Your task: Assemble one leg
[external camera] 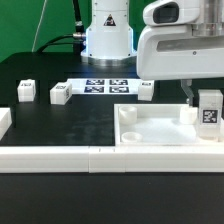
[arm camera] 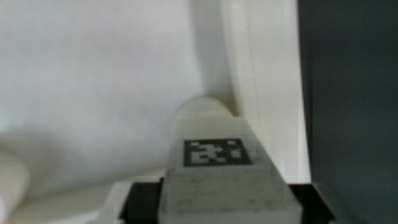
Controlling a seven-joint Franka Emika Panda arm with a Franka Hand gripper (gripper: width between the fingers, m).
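Exterior view: gripper [external camera: 204, 104] clamped on leg [external camera: 210, 118], above tray [external camera: 160, 131], exterior view's right.
Markings: black-and-white square tag on leg face.
Leg axis: upright.

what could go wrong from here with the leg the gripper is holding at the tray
1. The gripper seems to clamp the leg near one end only, as the wrist view shows. Pressing down could tilt the leg or make it slip in the grip.
2. Whatever hole lies under the leg in the tray is hidden in both views. If it is misaligned, the leg may jam on the rim or shove the tray.
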